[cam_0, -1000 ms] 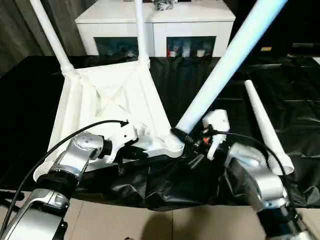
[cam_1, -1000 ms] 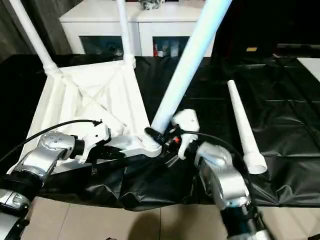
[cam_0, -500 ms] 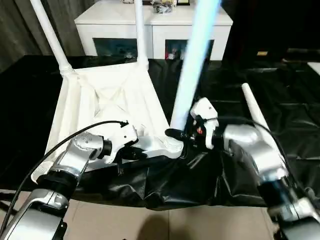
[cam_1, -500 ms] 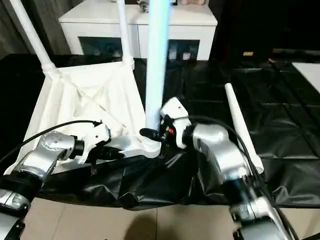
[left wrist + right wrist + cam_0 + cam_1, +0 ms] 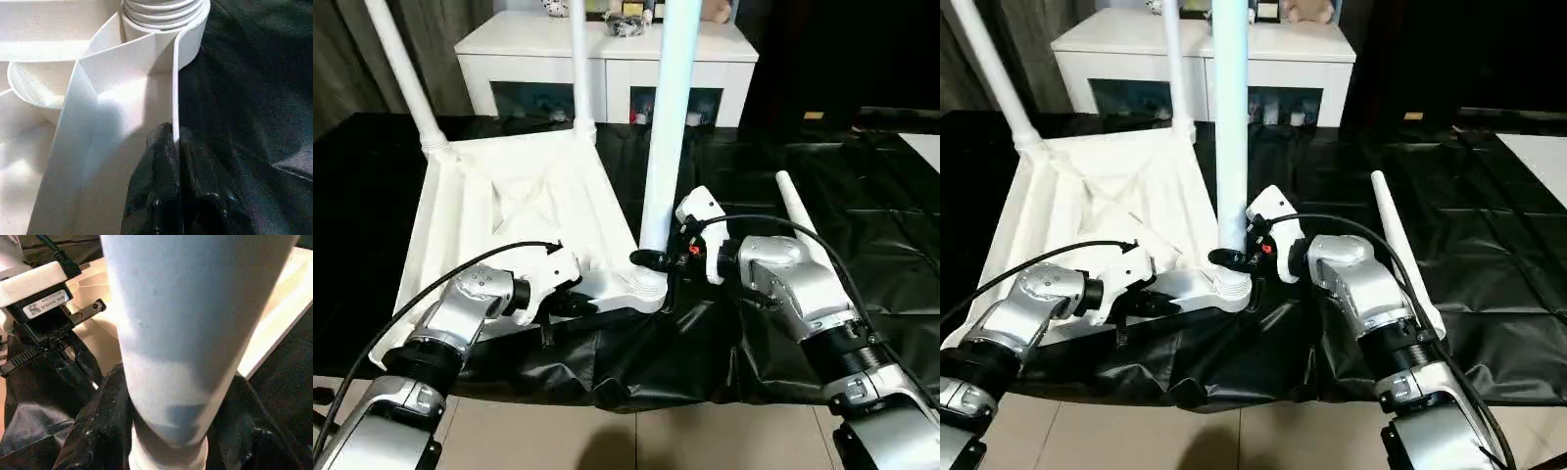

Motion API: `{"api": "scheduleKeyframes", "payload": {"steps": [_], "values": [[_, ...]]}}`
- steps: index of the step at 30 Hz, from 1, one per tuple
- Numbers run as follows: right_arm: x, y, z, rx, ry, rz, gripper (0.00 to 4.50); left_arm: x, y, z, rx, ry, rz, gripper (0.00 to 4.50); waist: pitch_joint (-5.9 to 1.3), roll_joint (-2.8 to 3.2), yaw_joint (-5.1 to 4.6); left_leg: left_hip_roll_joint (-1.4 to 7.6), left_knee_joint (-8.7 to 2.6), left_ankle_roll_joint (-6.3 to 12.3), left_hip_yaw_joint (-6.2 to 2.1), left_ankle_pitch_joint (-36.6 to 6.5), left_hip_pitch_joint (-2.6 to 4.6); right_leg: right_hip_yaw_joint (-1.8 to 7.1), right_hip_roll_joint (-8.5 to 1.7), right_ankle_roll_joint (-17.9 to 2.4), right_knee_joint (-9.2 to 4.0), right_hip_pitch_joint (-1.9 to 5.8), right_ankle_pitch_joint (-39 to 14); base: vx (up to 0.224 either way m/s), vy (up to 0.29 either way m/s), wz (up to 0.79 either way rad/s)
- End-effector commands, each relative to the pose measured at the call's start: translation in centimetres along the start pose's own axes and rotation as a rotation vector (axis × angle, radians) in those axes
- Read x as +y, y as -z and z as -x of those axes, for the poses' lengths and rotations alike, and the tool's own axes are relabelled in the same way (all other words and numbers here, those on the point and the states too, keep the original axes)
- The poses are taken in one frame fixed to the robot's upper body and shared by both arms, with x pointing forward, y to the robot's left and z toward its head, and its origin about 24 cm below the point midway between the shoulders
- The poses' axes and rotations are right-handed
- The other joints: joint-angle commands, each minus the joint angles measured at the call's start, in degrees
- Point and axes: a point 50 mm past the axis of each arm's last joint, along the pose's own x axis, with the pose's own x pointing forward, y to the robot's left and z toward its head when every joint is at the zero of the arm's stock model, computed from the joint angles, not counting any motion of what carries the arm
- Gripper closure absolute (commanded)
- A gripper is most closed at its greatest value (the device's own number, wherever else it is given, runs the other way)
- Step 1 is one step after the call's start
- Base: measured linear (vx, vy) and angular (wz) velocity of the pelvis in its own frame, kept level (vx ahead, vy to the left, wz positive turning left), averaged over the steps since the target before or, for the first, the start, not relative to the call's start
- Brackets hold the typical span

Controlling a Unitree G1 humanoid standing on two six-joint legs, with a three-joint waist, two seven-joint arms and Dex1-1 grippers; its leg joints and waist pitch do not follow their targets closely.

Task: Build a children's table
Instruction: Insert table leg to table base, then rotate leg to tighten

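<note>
The top [image 5: 509, 211] lies upside down on the black tabletop [image 5: 862, 176], ribs up, just ahead of both my hands. Two legs [image 5: 406, 73] stand in the far corner sockets, so I judge those done. My right hand [image 5: 658, 262] is clamped around the base of a third leg [image 5: 666, 127], which stands about upright in the near socket [image 5: 646, 287] right under that hand; the wrist view shows its threaded end at the socket, but I cannot tell how far it is seated. My left hand [image 5: 173, 147] is pinched nearly shut on the thin near edge wall of the top, just beside that socket, steadying it. The fourth leg [image 5: 808, 235] lies loose on the tabletop beyond my right forearm, well apart from the top. The near corner by my left elbow is empty as far as I can see. So: two legs in, one going in, one left.
</note>
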Motion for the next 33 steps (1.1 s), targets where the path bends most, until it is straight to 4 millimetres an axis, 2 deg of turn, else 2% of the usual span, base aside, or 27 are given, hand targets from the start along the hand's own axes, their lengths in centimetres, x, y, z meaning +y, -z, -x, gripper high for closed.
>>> {"api": "scheduleKeyframes", "payload": {"steps": [1, 2, 3, 6, 10, 12, 14, 18, 26, 33], "values": [[1.5, 8.1, 0.2, 0.302, -0.026, -0.191, 2.68, 0.2, -1.6, 0.1, -0.060, 0.002, -0.047, 4.50, -1.21, 0.41, -0.14, 3.45, -5.59, -3.91, -2.09, -29.1, 1.08, 2.86, -5.08, -9.9, -5.67, -0.30, -24.2, 0.000, 0.000, 0.00], [1.7, 8.1, 0.2, 0.298, -0.040, -0.198, 2.68, 0.2, -1.6, 0.1, -0.059, 0.001, -0.047, 4.50, -1.34, 0.63, -0.07, 3.46, -5.56, -3.81, -2.14, -28.5, 1.14, 2.97, -5.18, -10.1, -5.60, -0.19, -23.8, 0.000, 0.000, 0.00], [1.8, 8.1, 0.3, 0.285, -0.057, -0.208, 2.68, 0.2, -1.5, 0.2, -0.059, 0.001, -0.047, 4.50, -1.39, 0.47, -0.08, 3.49, -5.54, -3.59, -1.98, -27.8, 1.13, 3.01, -5.06, -10.4, -5.61, -0.20, -22.4, 0.000, 0.000, 0.00], [1.8, 7.7, 0.6, 0.248, -0.078, -0.232, 2.68, 0.2, -1.6, 0.2, -0.059, -0.001, -0.047, 4.50, -1.51, 0.46, 0.12, 3.52, -5.58, -3.28, -1.81, -26.5, 1.10, 3.02, -4.94, -11.0, -5.48, -0.03, -19.9, 0.000, 0.000, 0.00], [1.6, 7.3, 1.0, 0.192, -0.081, -0.304, 2.68, 0.4, -1.7, 0.4, -0.063, -0.007, -0.047, 4.50, -1.87, 0.33, 0.49, 3.54, -5.52, -2.34, -1.51, -22.5, 0.82, 2.91, -4.88, -12.3, -5.08, 0.47, -14.9, 0.000, 0.000, 0.00], [1.3, 7.6, 1.2, 0.183, -0.058, -0.350, 2.68, 0.5, -1.8, 0.5, -0.065, -0.011, -0.046, 4.50, -1.82, 0.37, 0.64, 3.54, -5.53, -1.99, -1.43, -21.3, 0.65, 2.84, -4.88, -12.7, -5.01, 0.62, -14.3, 0.000, 0.000, 0.00], [1.2, 7.9, 1.3, 0.196, -0.046, -0.357, 2.68, 0.6, -1.8, 0.5, -0.064, -0.012, -0.046, 4.50, -1.79, 0.37, 0.70, 3.56, -5.52, -2.03, -1.39, -21.4, 0.67, 2.81, -4.95, -12.8, -5.10, 0.59, -15.2, 0.000, 0.000, 0.00], [1.6, 8.6, 1.4, 0.239, -0.062, -0.321, 2.68, 0.6, -1.8, 0.6, -0.061, -0.013, -0.046, 4.50, -1.59, 0.45, 0.72, 3.63, -5.72, -2.42, -1.53, -22.8, 0.74, 2.86, -5.07, -11.7, -5.45, 0.34, -19.2, 0.000, 0.000, 0.00], [2.3, 8.6, 0.7, 0.335, -0.113, -0.161, 2.68, 0.7, -1.7, 0.8, -0.050, -0.013, -0.052, 4.50, -1.44, 0.49, 0.63, 3.67, -5.94, -2.89, -1.66, -24.1, 0.80, 2.93, -5.14, -11.0, -5.67, 0.14, -20.6, 0.000, 0.000, 0.00], [2.3, 7.1, -0.4, 0.322, -0.148, -0.114, 2.68, 0.7, -1.8, 0.7, -0.047, -0.010, -0.057, 4.50, -1.05, 0.54, 0.23, 3.69, -6.19, -3.61, -2.10, -28.5, 1.03, 3.08, -5.22, -9.1, -6.26, -0.51, -27.7, 0.000, 0.000, 0.00]]}}
